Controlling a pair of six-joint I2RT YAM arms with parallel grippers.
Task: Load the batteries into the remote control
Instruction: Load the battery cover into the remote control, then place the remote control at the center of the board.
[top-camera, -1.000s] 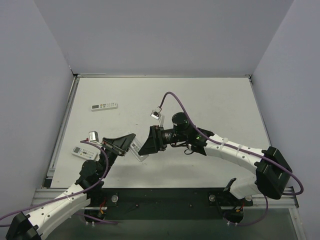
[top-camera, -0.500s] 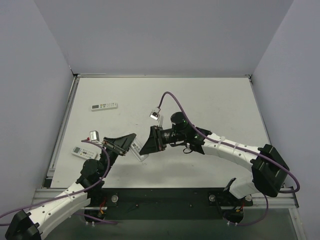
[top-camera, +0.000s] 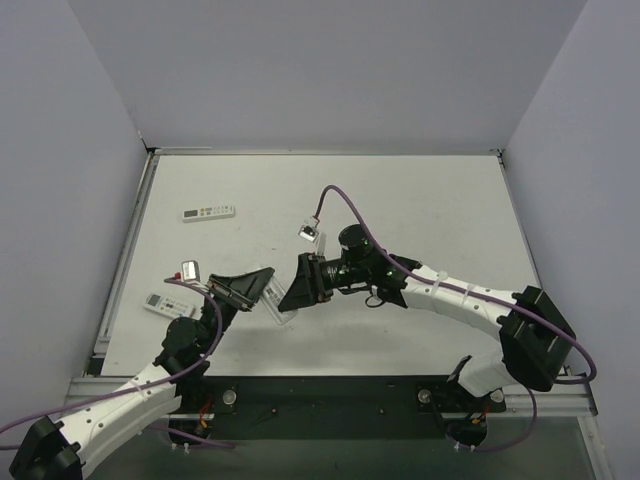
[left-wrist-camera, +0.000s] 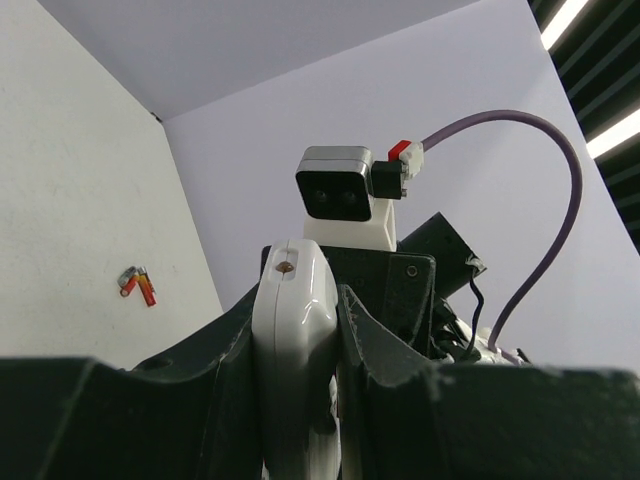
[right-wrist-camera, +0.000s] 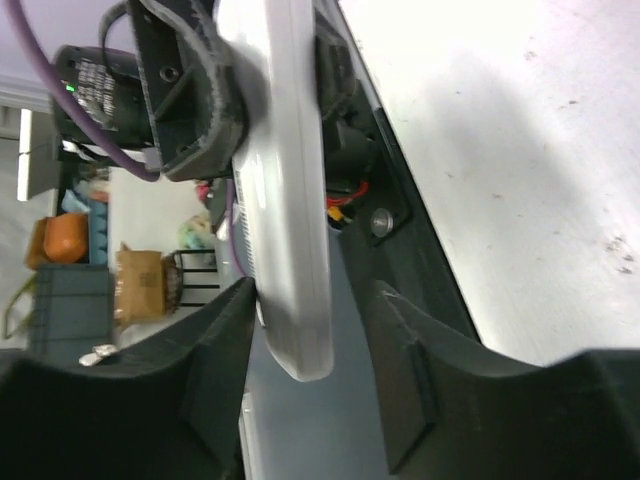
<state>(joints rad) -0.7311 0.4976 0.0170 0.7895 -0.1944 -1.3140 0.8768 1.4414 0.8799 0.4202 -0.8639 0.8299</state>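
In the top external view, the remote control (top-camera: 280, 309) was seen raised off the bench (top-camera: 420, 200), near its front left and between the two arms. It was gripped by the left fingers (top-camera: 252, 284), and the right fingers (top-camera: 298, 288) stood at its other end, facing them. The batteries could not be made out in this view.

In the left wrist view, the remote control (left-wrist-camera: 293, 330) was seen clamped between the closed left fingers (left-wrist-camera: 390, 370). Its long axis ran straight out along them toward the right arm. The batteries (left-wrist-camera: 138, 285) lay together on the bench off to the left, well apart from the remote control and from both sets of fingers.

In the right wrist view, the free end of the remote control (right-wrist-camera: 285, 200) was seen pointing end-on into the space between the right fingers (right-wrist-camera: 215, 380). These were parted to either side of it: one lay close against it and a gap was left at the other, so no firm hold was shown. Since the batteries lay apart from everything held, they were judged still to be fetched, most likely by the right arm, the freer one. Which arm was nearer to them could not be told.
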